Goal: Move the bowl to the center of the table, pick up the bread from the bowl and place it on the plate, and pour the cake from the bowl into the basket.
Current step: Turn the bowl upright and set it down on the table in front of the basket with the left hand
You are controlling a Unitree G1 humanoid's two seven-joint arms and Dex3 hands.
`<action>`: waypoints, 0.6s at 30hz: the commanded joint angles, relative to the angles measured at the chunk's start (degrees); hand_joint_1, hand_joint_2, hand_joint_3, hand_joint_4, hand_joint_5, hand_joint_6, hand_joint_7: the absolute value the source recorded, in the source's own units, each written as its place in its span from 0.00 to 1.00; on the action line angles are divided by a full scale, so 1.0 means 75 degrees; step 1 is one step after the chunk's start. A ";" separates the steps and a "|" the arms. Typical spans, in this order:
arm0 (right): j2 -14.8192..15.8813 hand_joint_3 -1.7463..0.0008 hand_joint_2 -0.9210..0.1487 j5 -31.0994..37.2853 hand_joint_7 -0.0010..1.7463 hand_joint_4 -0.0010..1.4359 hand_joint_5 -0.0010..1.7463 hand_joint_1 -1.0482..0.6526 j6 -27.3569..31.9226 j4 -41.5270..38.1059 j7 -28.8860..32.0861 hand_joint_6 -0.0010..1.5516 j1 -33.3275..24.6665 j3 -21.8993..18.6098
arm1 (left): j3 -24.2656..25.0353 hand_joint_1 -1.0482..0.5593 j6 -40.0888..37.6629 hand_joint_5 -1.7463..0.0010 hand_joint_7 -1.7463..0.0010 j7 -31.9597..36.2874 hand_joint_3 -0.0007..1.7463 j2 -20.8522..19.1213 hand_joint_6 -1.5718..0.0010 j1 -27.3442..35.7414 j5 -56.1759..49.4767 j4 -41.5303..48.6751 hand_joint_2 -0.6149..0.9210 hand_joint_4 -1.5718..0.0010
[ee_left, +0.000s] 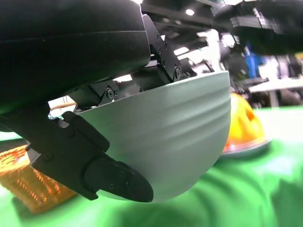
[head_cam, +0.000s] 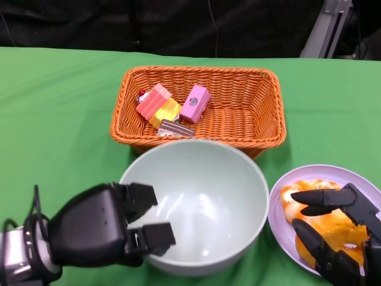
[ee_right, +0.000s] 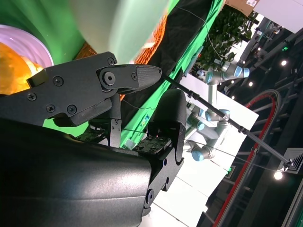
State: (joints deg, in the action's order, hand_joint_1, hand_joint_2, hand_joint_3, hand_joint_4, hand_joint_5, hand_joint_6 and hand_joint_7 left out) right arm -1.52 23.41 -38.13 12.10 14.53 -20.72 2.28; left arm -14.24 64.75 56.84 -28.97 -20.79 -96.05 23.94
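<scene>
left robot hand (head_cam: 104, 229) grips bowl (head_cam: 202, 196) rim | right robot hand (head_cam: 339, 229) released over bread (head_cam: 324, 229) | basket (head_cam: 238, 95) behind

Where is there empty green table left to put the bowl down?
Bare cloth lies left of the basket, and more right of it, above the plate. The middle is crowded: bowl, held by the left hand, nearly meets basket and plate, where the right hand sits over bread.

One bowl (head_cam: 202, 196), plate (head_cam: 280, 220), basket (head_cam: 262, 101); four cakes (head_cam: 172, 110).
</scene>
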 commanded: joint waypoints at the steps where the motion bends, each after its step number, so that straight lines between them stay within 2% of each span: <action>1: 0.0090 0.84 0.02 -0.0102 0.55 0.37 0.74 0.43 0.0031 0.0115 -0.0021 0.33 -0.0060 -0.0050 | -0.1731 0.54 -0.1164 0.00 0.01 0.1390 0.06 -0.0705 0.58 -0.0943 -0.0601 0.0907 0.92 0.40; 4: 0.0091 0.84 0.02 -0.0110 0.55 0.37 0.74 0.43 0.0022 0.0114 -0.0028 0.33 -0.0062 -0.0057 | -0.2870 0.51 -0.1932 0.00 0.01 0.1912 0.06 -0.0843 0.58 -0.1487 -0.0686 0.1556 0.92 0.40; 7: 0.0093 0.84 0.03 -0.0073 0.55 0.37 0.74 0.44 0.0020 0.0120 -0.0012 0.33 -0.0055 -0.0071 | -0.3936 0.47 -0.2515 0.00 0.11 0.2256 0.03 -0.0848 0.55 -0.2034 -0.0779 0.2213 0.93 0.40; 9: 0.0088 0.84 0.02 -0.0083 0.55 0.37 0.74 0.44 0.0039 0.0135 -0.0023 0.33 -0.0065 -0.0064 | -0.4443 0.46 -0.2743 0.00 0.12 0.2367 0.03 -0.0850 0.54 -0.2290 -0.0688 0.2523 0.93 0.40; 13: 0.0083 0.85 0.02 -0.0120 0.55 0.37 0.74 0.43 0.0055 0.0126 -0.0037 0.33 -0.0058 -0.0056 | -0.5095 0.42 -0.3038 0.00 0.07 0.2284 0.03 -0.0903 0.56 -0.2627 -0.0341 0.2821 0.95 0.41; 18: 0.0078 0.85 0.02 -0.0129 0.56 0.37 0.74 0.43 0.0075 0.0121 -0.0042 0.33 -0.0043 -0.0049 | -0.5497 0.40 -0.3107 0.00 0.11 0.2038 0.02 -0.1025 0.56 -0.2769 0.0194 0.2794 0.97 0.42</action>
State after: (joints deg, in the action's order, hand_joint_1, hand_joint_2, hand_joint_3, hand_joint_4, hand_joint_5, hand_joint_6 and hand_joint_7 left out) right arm -1.48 23.18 -37.95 12.40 14.32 -20.93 2.25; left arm -54.35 42.18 73.03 -35.13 -40.72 -95.35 44.47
